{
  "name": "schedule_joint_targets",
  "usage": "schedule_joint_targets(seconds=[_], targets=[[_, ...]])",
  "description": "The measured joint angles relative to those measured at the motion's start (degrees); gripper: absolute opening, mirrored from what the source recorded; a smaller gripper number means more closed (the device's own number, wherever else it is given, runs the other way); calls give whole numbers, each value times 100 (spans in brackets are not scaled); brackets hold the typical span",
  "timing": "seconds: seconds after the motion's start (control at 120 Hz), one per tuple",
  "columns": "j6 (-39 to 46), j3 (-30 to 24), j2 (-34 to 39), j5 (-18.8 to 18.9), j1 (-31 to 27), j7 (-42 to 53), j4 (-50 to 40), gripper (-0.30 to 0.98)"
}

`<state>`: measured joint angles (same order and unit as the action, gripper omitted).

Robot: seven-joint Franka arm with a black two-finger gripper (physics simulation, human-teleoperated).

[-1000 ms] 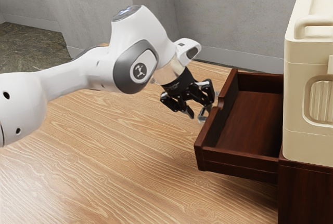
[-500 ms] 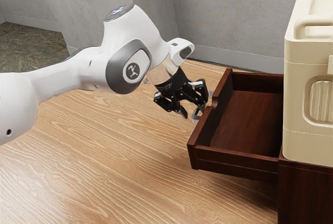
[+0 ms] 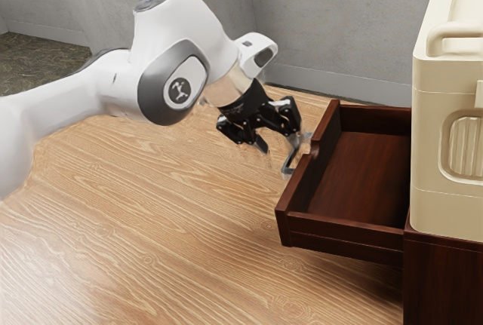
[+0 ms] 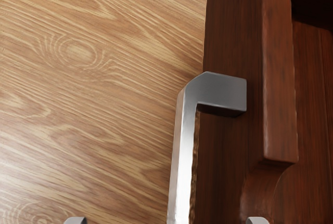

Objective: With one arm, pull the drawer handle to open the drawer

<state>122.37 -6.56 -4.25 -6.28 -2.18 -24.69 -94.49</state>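
From my station I'm looking into a plain indoor room, with smooth grey walls [image 3: 324, 23] and a pale skirting board [image 3: 336, 85] above a mottled dark green-grey floor [image 3: 38, 61]. The pale wood-grained bench [image 3: 151, 227] and the reddish-brown wooden drawer [image 3: 343, 228] look homely to me, but I can't tell whether this is a home or an office.

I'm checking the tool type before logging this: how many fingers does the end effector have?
2. One finger is toward the exterior view's left; the other finger is nearer the drawer. They stand apart, and I see no sign of a hidden third.
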Motion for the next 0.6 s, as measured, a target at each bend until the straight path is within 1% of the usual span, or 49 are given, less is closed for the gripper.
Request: schedule_joint_targets(seconds=[0.058,0.108,0.142,0.192,0.25,0.358,0.475,0.6], targets=[[-237,0,336,174,54,-253,163,43],[-764,32,535,271,138,-714,601,48],[-1192,126,699,332,265,-1063,821,51],[-1751,415,1026,508,468,-1540,872,55],[-2263,573,1226,673,128,-2030,665,58],[-2899,637,1383,864,-354,-2814,267,62],[-3288,627,1438,881,-484,-3505,160,65],[-3513,556,1484,854,-534,-4009,148,67]])
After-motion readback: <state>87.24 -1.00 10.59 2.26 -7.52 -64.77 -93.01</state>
